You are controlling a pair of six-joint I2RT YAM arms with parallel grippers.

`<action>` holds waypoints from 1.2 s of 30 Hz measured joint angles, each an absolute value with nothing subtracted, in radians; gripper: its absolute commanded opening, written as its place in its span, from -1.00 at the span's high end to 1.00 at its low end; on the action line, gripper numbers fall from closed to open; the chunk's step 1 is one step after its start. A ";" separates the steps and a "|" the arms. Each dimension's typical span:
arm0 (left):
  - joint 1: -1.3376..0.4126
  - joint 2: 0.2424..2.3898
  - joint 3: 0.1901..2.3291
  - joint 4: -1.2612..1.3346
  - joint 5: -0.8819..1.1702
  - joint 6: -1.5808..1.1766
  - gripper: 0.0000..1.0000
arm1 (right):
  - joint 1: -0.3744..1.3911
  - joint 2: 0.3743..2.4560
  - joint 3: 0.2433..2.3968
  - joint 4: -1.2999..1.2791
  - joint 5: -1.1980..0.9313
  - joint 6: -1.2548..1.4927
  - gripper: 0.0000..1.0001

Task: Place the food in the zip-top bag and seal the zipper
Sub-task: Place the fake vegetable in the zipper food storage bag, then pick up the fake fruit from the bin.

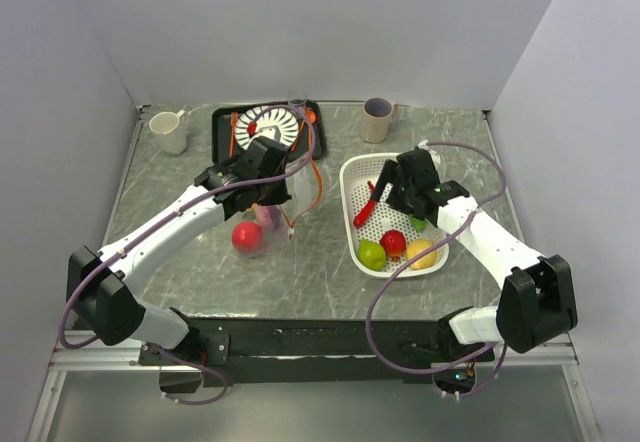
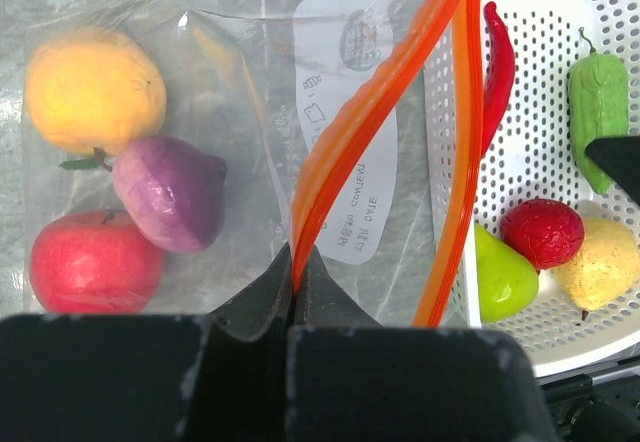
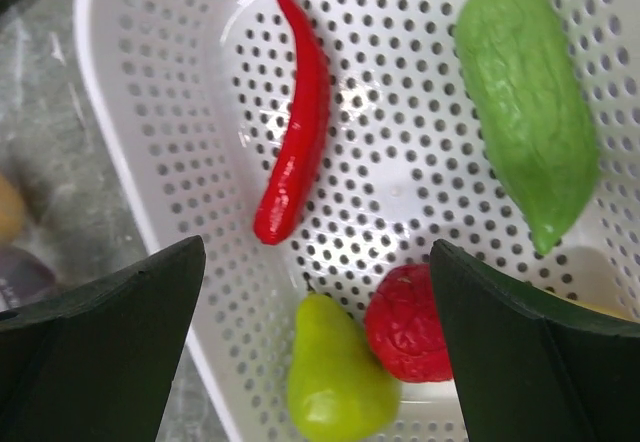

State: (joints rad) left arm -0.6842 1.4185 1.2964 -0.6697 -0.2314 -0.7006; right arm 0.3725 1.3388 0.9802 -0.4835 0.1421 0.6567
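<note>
The clear zip-top bag (image 2: pixel 250 112) lies on the table with an orange fruit (image 2: pixel 95 87), a purple onion (image 2: pixel 170 190) and a red apple (image 2: pixel 95 262) inside. My left gripper (image 2: pixel 297 282) is shut on one side of the orange-red zipper (image 2: pixel 370 112), and the bag's mouth gapes toward the basket. My right gripper (image 3: pixel 315 262) hangs open over the white perforated basket (image 3: pixel 110 112), empty. Under it lie a red chilli (image 3: pixel 295 132), a green gourd (image 3: pixel 530 102), a green pear (image 3: pixel 335 382) and a red fruit (image 3: pixel 410 327). A yellow pear (image 2: pixel 605 262) sits beside them.
A black tray (image 1: pixel 222 122) with a white round rack (image 1: pixel 265 122) and orange cutlery (image 1: pixel 312 115) stands at the back. A white cup (image 1: pixel 170 132) is at the back left and a grey mug (image 1: pixel 377 119) at the back centre. Walls close in three sides.
</note>
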 measured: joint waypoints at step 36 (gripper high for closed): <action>-0.684 1.438 1.296 -0.670 -0.233 -0.701 0.99 | 0.382 1.356 0.785 -0.530 0.110 0.604 -0.18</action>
